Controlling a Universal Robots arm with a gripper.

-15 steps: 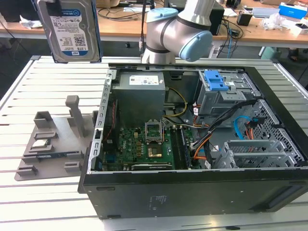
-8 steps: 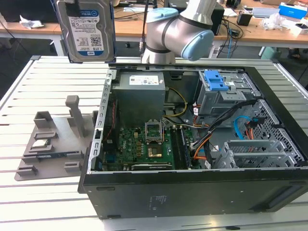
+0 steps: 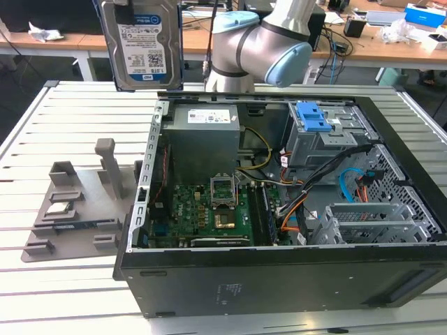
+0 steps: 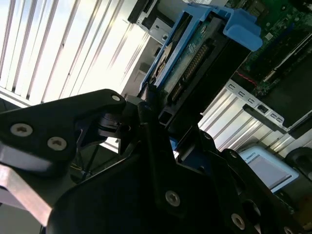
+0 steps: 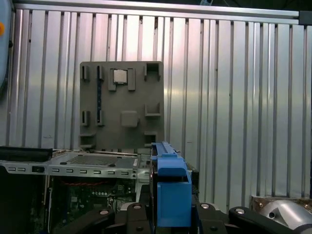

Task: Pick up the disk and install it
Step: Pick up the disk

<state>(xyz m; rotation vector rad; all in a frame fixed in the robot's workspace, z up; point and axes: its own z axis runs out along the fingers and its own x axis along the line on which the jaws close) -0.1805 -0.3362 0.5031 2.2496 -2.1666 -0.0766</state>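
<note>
The disk [image 3: 143, 43] hangs upright high over the table, behind the far left corner of the open computer case [image 3: 279, 269] in the exterior view, its white-and-blue label facing the camera. In both wrist views my gripper [image 5: 170, 213] is shut on it. Black fingers [image 4: 146, 122] clamp the blue carrier frame [image 5: 171, 180] from both sides. The disk's connector edge [image 4: 195, 58] points towards the wrist. Below it lie the slatted table and the case's edge.
Inside the case are a grey power-supply box [image 3: 202, 136], a blue latch on a metal cage [image 3: 314, 118], the motherboard [image 3: 209, 209] and loose cables. A grey parts fixture [image 3: 70, 202] lies on the table at the exterior view's left. The arm's base [image 3: 258, 42] stands behind the case.
</note>
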